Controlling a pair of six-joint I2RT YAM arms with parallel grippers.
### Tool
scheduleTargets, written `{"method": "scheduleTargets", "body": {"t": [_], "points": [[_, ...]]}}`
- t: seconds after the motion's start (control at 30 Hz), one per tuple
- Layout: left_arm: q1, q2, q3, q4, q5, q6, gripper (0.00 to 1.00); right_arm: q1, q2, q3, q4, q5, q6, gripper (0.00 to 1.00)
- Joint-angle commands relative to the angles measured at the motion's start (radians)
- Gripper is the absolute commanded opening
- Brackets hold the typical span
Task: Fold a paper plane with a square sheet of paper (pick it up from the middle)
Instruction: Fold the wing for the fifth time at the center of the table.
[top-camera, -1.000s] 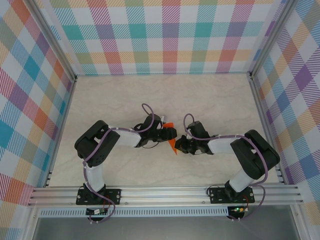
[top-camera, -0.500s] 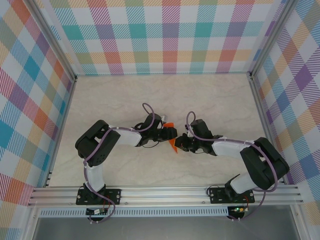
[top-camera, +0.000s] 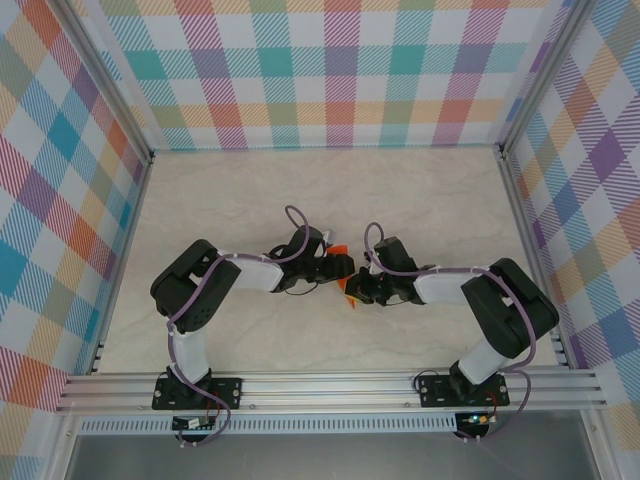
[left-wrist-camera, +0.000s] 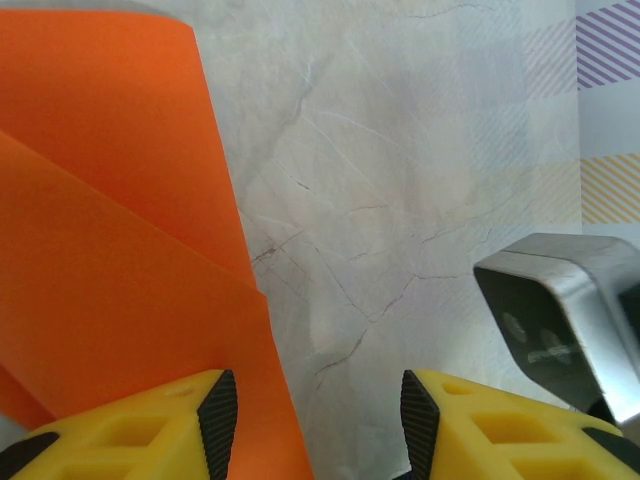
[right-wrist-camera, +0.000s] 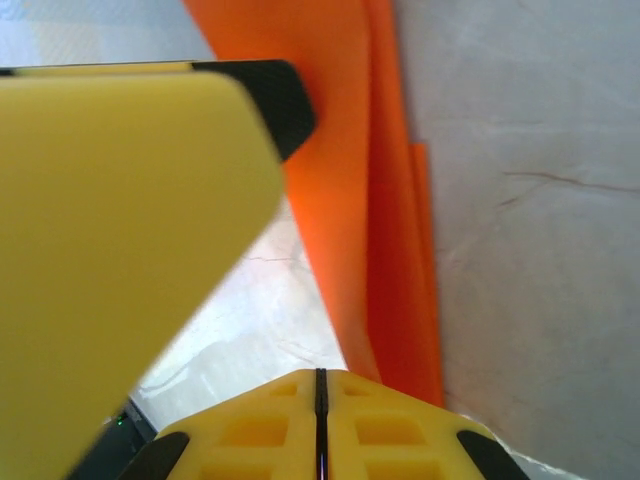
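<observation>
The square sheet of paper (top-camera: 346, 291) is bright orange and lies on the table between both grippers, which hide most of it. It is folded into overlapping layers (left-wrist-camera: 110, 250), with a long narrow flap (right-wrist-camera: 395, 260). Whether it forms a paper plane I cannot tell. My left gripper (left-wrist-camera: 318, 412) is open, and the paper's edge runs in beside its left pad (left-wrist-camera: 218, 410), with bare table across the rest of the gap. My right gripper (right-wrist-camera: 320, 385) is shut, fingertips together, with nothing seen in the seam. The paper passes under its right finger. In the top view the left gripper (top-camera: 340, 268) and right gripper (top-camera: 358, 289) nearly touch.
A marble-look tabletop (top-camera: 250, 200) stretches to checked walls (top-camera: 330, 70) at the back and both sides. An aluminium rail (top-camera: 320, 385) carries the arm bases at the near edge. A grey metal part of the right arm (left-wrist-camera: 560, 320) sits close to my left gripper's right finger.
The right arm's elbow swung out to the right half a second ago and has come back. Its gripper stayed at the paper. The left arm has not moved.
</observation>
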Motion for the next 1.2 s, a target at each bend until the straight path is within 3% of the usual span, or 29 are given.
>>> {"method": "scheduleTargets", "body": {"t": [0.0, 0.57, 0.87, 1.03, 1.17], "points": [[0.003, 0.045, 0.011, -0.048, 0.005, 0.025, 0.49, -0.006, 0.024, -0.001, -0.025, 0.024, -0.026, 0.09], [0.003, 0.057, 0.021, -0.068, 0.01, 0.036, 0.49, -0.039, 0.063, -0.088, -0.014, 0.005, 0.004, 0.09], [0.003, 0.056, 0.024, -0.076, 0.012, 0.037, 0.49, -0.039, -0.058, -0.036, -0.003, -0.085, -0.003, 0.09], [0.003, 0.06, 0.026, -0.071, 0.015, 0.033, 0.49, -0.027, -0.002, 0.015, 0.014, -0.146, 0.0, 0.1], [0.003, 0.06, 0.027, -0.072, 0.019, 0.033, 0.49, -0.014, 0.027, 0.025, -0.029, -0.104, 0.006, 0.1]]}}
